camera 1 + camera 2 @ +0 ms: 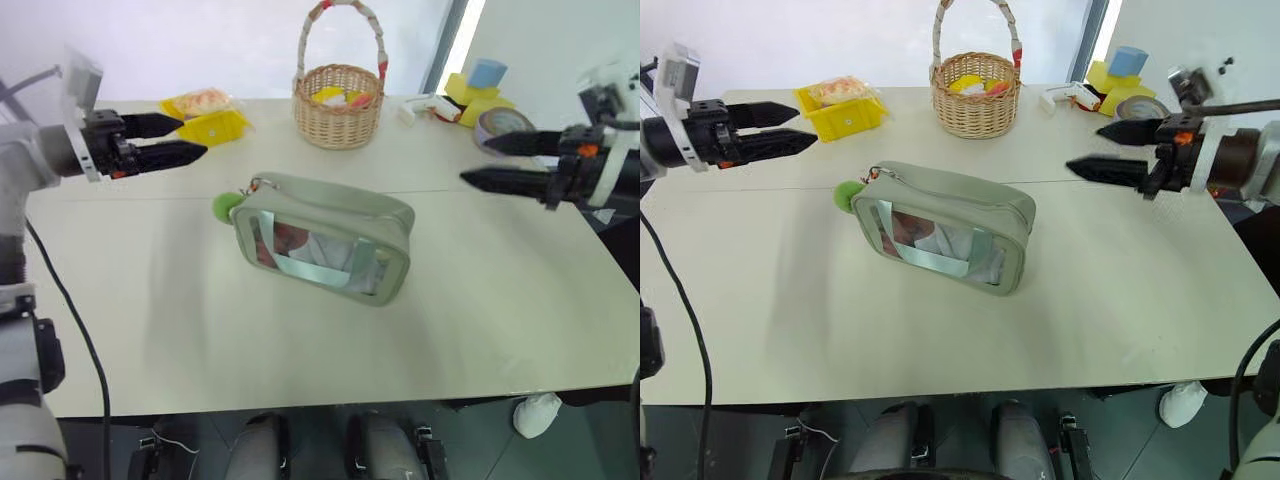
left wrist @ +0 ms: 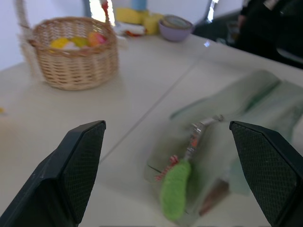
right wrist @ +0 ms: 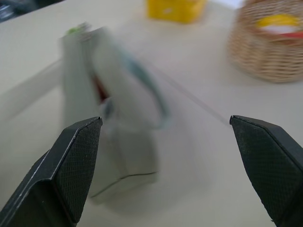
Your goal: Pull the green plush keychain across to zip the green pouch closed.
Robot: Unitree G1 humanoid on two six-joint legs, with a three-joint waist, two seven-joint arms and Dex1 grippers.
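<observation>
While both grippers hang wide apart, the pouch point(image 1: 325, 238) lies untouched.
Left gripper point(image 1: 190, 138) and right gripper point(image 1: 478, 160) hold nothing; keychain point(image 1: 226, 207) at pouch's left end.

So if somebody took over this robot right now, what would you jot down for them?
Left gripper: open, holding nothing, raised above the table's left side.
Right gripper: open, holding nothing, raised on the right.
Green pouch: lies mid-table, between both grippers.
Green plush keychain: at the pouch's left end, nearest the left gripper.
Done: nothing gripped yet.
Left: grasp the keychain and pull it across to zip the pouch shut, probably steadying the pouch.
</observation>
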